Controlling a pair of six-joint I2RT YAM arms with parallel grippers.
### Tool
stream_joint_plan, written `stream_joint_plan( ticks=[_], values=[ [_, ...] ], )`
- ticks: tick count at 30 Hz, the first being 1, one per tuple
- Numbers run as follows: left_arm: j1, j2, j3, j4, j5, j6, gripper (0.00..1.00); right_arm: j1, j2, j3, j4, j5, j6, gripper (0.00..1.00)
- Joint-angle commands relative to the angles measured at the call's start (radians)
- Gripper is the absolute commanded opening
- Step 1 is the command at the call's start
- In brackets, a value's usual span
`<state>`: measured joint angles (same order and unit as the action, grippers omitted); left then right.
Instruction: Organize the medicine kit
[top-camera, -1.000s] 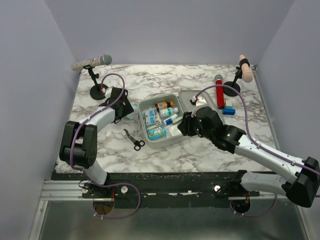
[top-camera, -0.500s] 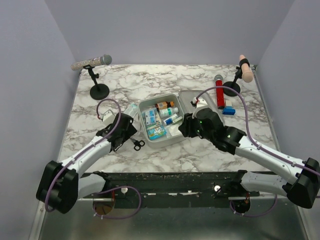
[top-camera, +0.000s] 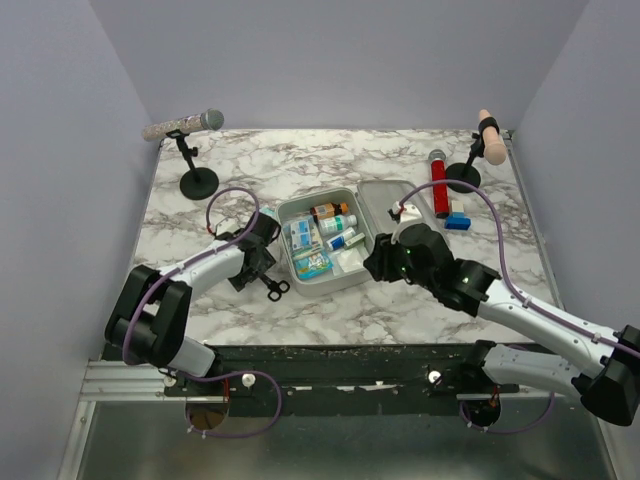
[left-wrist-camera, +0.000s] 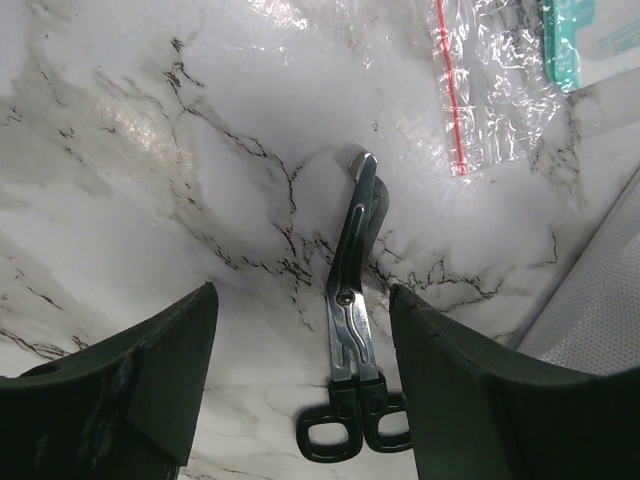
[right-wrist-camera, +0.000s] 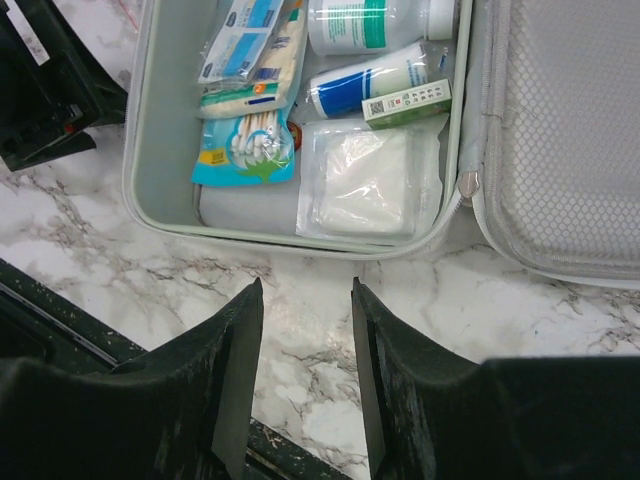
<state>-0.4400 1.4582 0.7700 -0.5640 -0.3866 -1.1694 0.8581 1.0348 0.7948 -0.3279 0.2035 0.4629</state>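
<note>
One marble table (top-camera: 300, 160) carries everything. The medicine kit (right-wrist-camera: 250, 238) lies at its middle, opened flat, and its mesh-lined lid (right-wrist-camera: 560, 130) is folded down to the right, beside the tray.

Inside the tray, at the far side, lies a white bottle with a green label (right-wrist-camera: 370, 22). A blue and white tube (right-wrist-camera: 365, 82) and a small green box (right-wrist-camera: 407, 103) lie below it. Blue flat packets (right-wrist-camera: 250, 30) lie on the left, and a pack of cotton swabs (right-wrist-camera: 245, 145) lies partly on them. A white gauze packet (right-wrist-camera: 365, 185) fills the near right corner.

The right gripper (right-wrist-camera: 305, 290) hangs over the table just before the near rim of the kit, its jaws apart and empty. The left gripper (left-wrist-camera: 302, 292) is spread wide above black-handled scissors (left-wrist-camera: 350, 300), which lie on the table left of the kit, and it is not touching them. A clear plastic bag (left-wrist-camera: 480, 80) lies near.
</note>
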Motion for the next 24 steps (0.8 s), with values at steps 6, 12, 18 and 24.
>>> stream_joint_plan(
  ticks=[6, 12, 18, 24],
  values=[
    [-0.002, 0.129, 0.075, -0.103, -0.049, 0.06, 0.57, 0.004, -0.054, -0.023, -0.04, 0.039, -0.001, 0.49],
    [-0.003, 0.149, 0.017, -0.086, -0.003, 0.071, 0.4, 0.004, -0.079, -0.031, -0.046, 0.047, -0.003, 0.49],
    [-0.034, 0.048, -0.095, -0.018, 0.055, 0.062, 0.12, 0.004, -0.085, -0.043, -0.043, 0.01, -0.001, 0.49],
    [-0.058, -0.064, -0.192, 0.041, 0.104, 0.053, 0.0, 0.004, -0.094, -0.06, 0.015, -0.119, -0.047, 0.49]
  ],
)
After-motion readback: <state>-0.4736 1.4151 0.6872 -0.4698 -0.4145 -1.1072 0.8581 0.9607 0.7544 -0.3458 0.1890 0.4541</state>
